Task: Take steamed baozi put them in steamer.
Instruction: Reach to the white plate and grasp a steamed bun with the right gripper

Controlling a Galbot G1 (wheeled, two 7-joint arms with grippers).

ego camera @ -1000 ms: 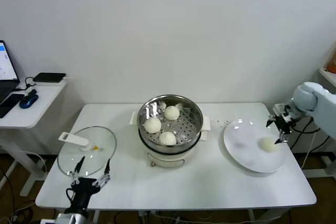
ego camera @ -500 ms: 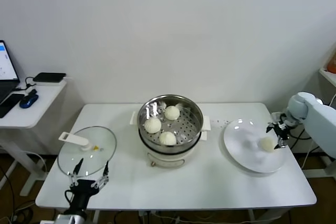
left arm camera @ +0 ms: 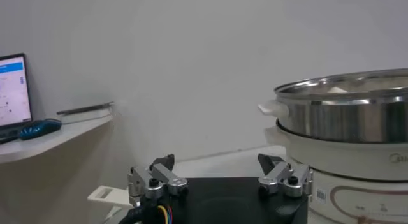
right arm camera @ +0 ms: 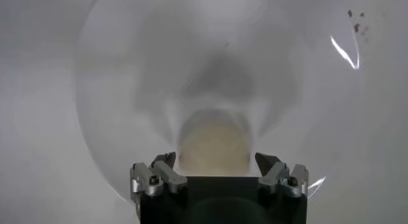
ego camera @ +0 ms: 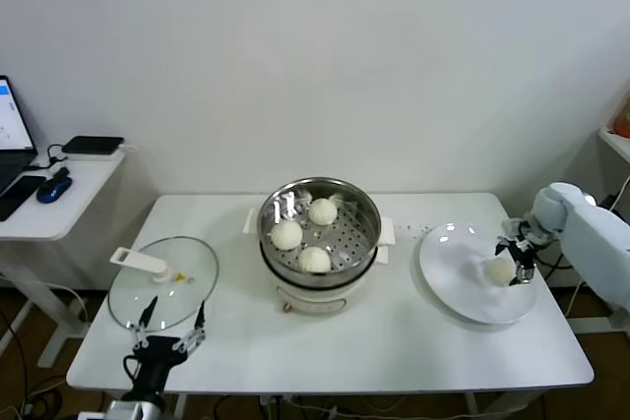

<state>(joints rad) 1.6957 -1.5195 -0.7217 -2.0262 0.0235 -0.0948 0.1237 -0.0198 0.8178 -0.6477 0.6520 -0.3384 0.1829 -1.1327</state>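
The steel steamer (ego camera: 319, 233) stands mid-table on its white cooker base and holds three baozi (ego camera: 314, 259). It also shows in the left wrist view (left arm camera: 347, 110). One more baozi (ego camera: 501, 270) lies on the white plate (ego camera: 463, 282) at the right. My right gripper (ego camera: 516, 261) is down over that baozi, open, with a finger on each side of it. In the right wrist view the baozi (right arm camera: 213, 144) sits between the open fingers of the right gripper (right arm camera: 217, 163). My left gripper (ego camera: 167, 325) is open and empty, raised at the table's front left by the glass lid.
A round glass lid (ego camera: 162, 280) with a white handle lies on the table's left part. A side desk (ego camera: 59, 184) with a laptop, a mouse and a black box stands at the far left. The white wall is close behind the table.
My right gripper has come down and in from beside the plate's far right edge onto the baozi. The left arm has hardly moved.
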